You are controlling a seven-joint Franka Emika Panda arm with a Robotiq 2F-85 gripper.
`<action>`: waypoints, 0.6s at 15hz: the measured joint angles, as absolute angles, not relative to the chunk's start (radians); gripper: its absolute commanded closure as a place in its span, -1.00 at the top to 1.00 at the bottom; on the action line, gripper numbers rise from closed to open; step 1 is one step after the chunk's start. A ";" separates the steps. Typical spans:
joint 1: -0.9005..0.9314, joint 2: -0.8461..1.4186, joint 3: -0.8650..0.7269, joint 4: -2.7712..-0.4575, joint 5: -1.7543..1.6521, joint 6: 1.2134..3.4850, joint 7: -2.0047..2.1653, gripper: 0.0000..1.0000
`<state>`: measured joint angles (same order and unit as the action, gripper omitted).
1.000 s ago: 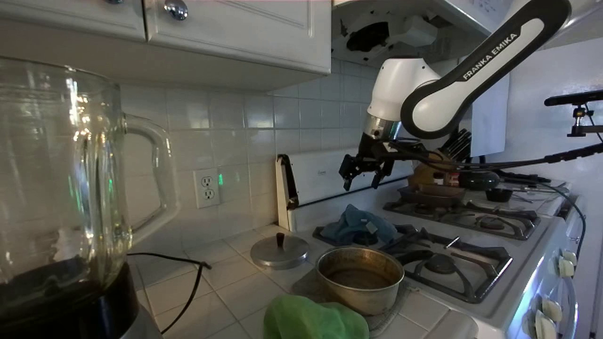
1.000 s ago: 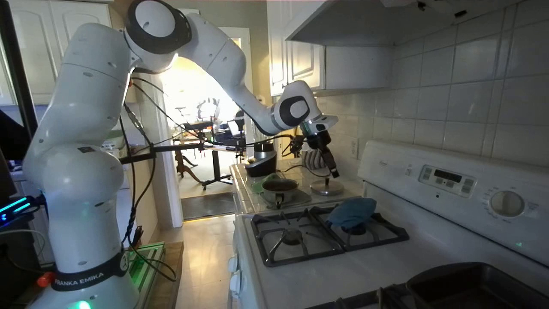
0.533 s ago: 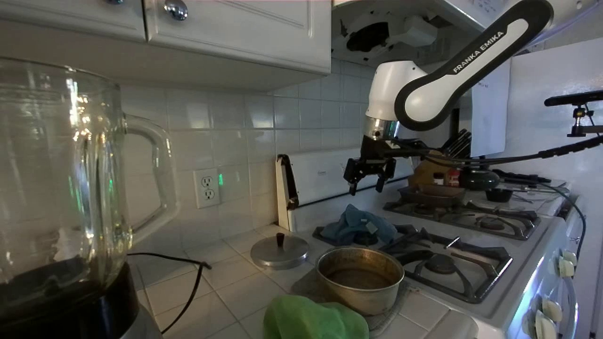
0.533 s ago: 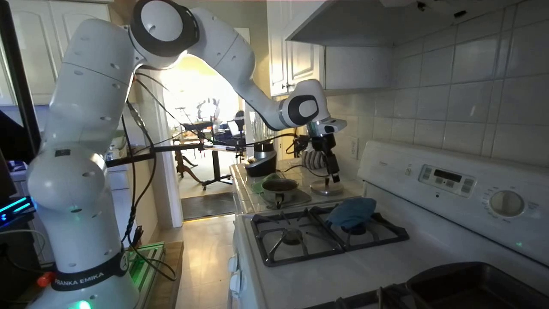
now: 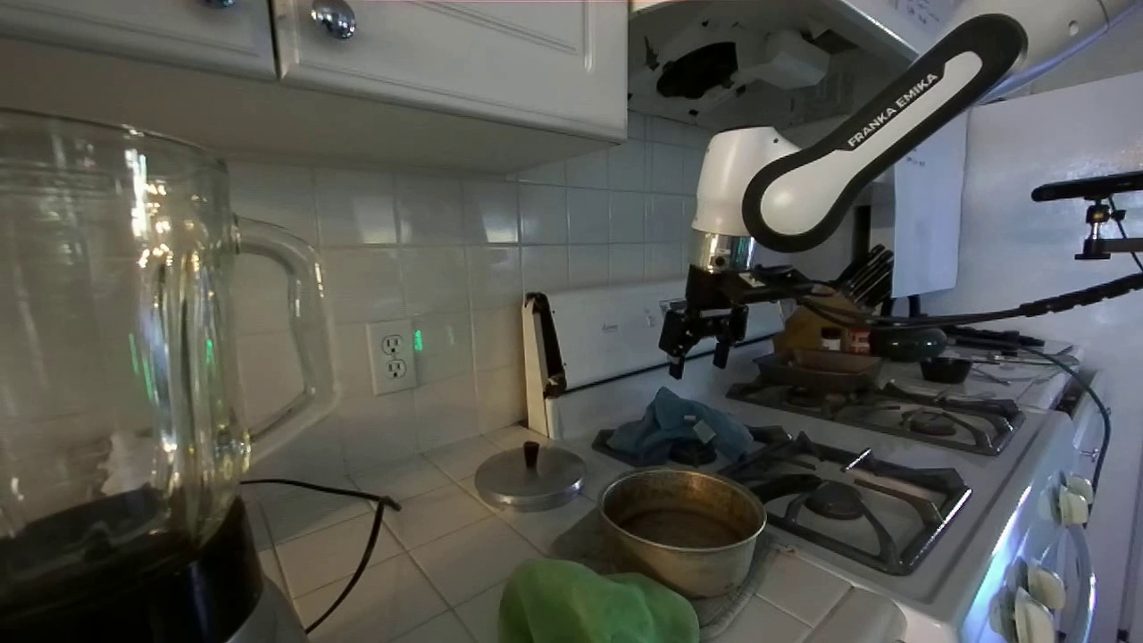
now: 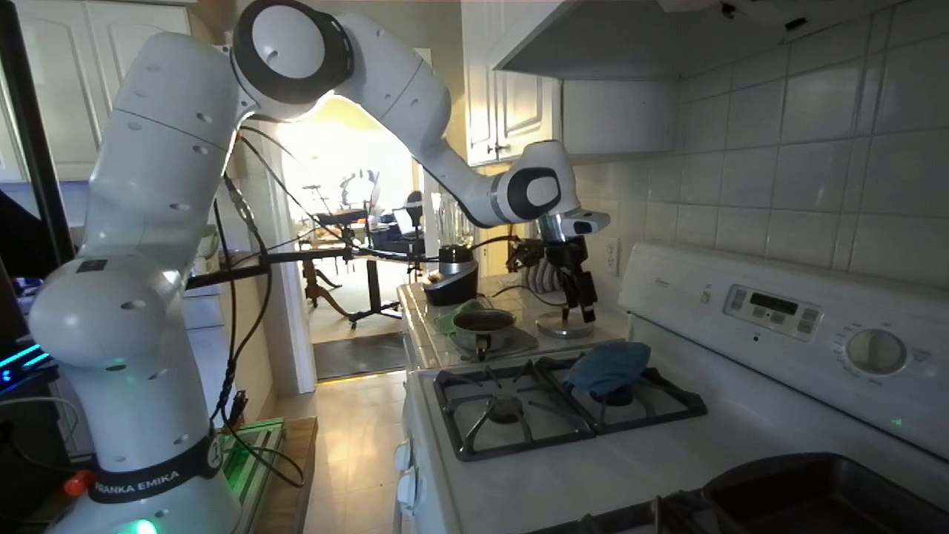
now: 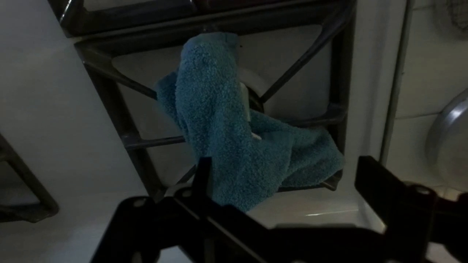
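Observation:
My gripper [image 5: 698, 364] is open and empty, pointing down above the back of the stove in an exterior view. It also shows in an exterior view [image 6: 580, 304]. A crumpled blue towel [image 5: 683, 429] lies on the rear burner grate below the gripper, and it also shows in an exterior view [image 6: 609, 367]. In the wrist view the blue towel [image 7: 226, 120] lies across the black grate. The gripper's two fingers [image 7: 285, 160] are wide apart there. One overlaps the towel's lower edge and the other is right of it. The fingers appear apart from the towel.
A metal pot [image 5: 692, 567] and a metal lid [image 5: 527, 487] with a dark knob stand on the tiled counter. A green cloth [image 5: 594, 607] and a blender [image 5: 116, 357] are nearer that camera. The stove's back panel [image 6: 741, 319] rises behind. A dark baking pan [image 6: 808, 493] sits on the stove.
The gripper has moved slightly down in both exterior views, and has turned to point more straight down. The towel, pot and lid have not moved.

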<state>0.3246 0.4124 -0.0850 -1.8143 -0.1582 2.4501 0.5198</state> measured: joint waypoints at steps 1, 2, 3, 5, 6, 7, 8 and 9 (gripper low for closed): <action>0.319 0.423 -0.085 -1.810 -0.167 2.450 0.508 1.00; 0.314 0.437 -0.085 -1.802 -0.170 2.450 0.496 1.00; 0.307 0.452 -0.084 -1.795 -0.170 2.452 0.482 1.00; 0.296 0.483 -0.080 -1.774 -0.170 2.453 0.459 1.00; 0.290 0.498 -0.077 -1.764 -0.170 2.453 0.448 1.00; 0.286 0.512 -0.075 -1.752 -0.170 2.453 0.437 1.00; 0.283 0.526 -0.071 -1.740 -0.169 2.453 0.427 1.00; 0.279 0.539 -0.066 -1.728 -0.169 2.453 0.418 1.00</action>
